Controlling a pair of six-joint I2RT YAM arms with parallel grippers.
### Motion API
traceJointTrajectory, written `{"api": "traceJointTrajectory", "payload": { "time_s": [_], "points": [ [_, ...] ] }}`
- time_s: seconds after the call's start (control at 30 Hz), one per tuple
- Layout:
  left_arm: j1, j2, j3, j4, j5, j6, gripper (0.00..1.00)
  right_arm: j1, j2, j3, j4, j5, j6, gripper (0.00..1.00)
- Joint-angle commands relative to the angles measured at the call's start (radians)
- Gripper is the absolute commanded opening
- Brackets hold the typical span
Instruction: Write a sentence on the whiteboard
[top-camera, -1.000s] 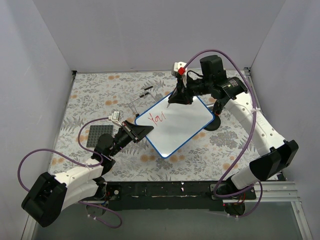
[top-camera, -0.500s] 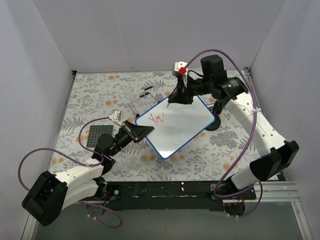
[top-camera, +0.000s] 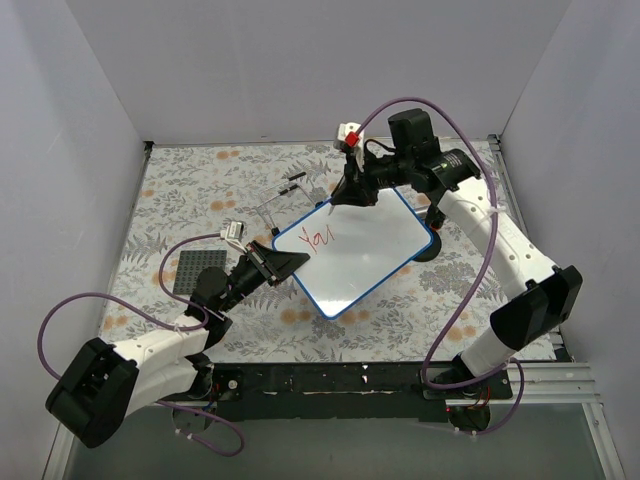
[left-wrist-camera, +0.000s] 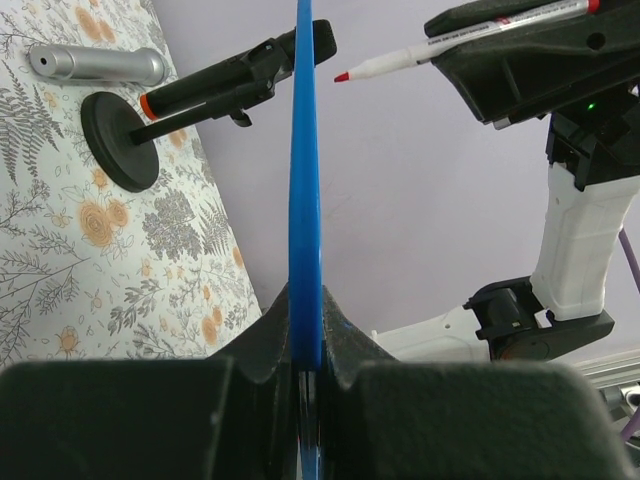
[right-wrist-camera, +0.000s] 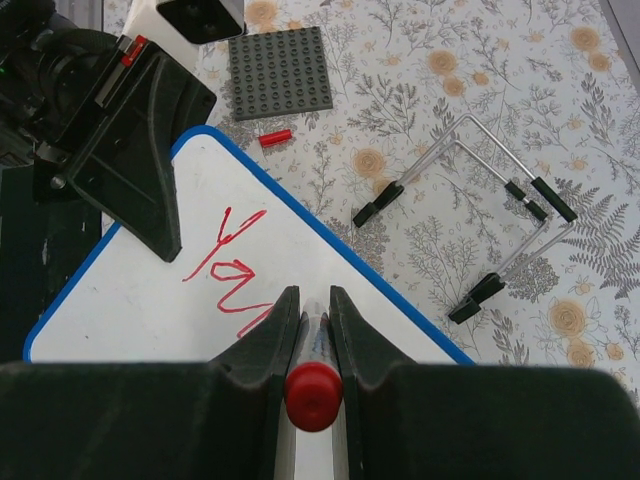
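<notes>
The whiteboard, white with a blue rim, is held tilted above the table. My left gripper is shut on its near-left rim, and the board shows edge-on as a blue strip between those fingers. Red letters of the sentence, roughly "You", stand at the board's upper left and also show in the right wrist view. My right gripper is shut on a red-capped marker. The marker's red tip sits just off the board's face.
A dark grey studded plate lies left of the board, with a small red piece beside it. A wire stand lies behind the board. A black disc base with a black pen and a silver cylinder lie under the board's right end.
The red writing still reads roughly "You". My right gripper has moved a little left and toward the back with the marker. The left arm has held still.
</notes>
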Motion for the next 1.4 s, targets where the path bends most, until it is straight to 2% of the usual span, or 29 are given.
{"api": "traceJointTrajectory", "payload": {
  "time_s": [0.0, 0.53, 0.83, 1.1, 1.37],
  "points": [
    [-0.005, 0.009, 0.037, 0.144, 0.02, -0.025, 0.0, 0.018, 0.028, 0.07, 0.035, 0.037, 0.023, 0.01],
    [-0.004, -0.009, 0.029, 0.13, 0.013, -0.025, 0.0, 0.038, 0.031, 0.038, 0.041, 0.127, 0.023, 0.01],
    [-0.004, -0.022, 0.022, 0.107, -0.009, -0.027, 0.0, 0.038, -0.024, 0.023, 0.015, -0.011, 0.001, 0.01],
    [-0.004, -0.028, 0.022, 0.099, -0.013, -0.024, 0.0, 0.037, -0.05, -0.037, 0.028, 0.087, -0.002, 0.01],
    [-0.004, -0.025, 0.02, 0.101, -0.013, -0.024, 0.0, 0.037, -0.049, -0.051, 0.025, 0.112, -0.013, 0.01]
  ]
}}
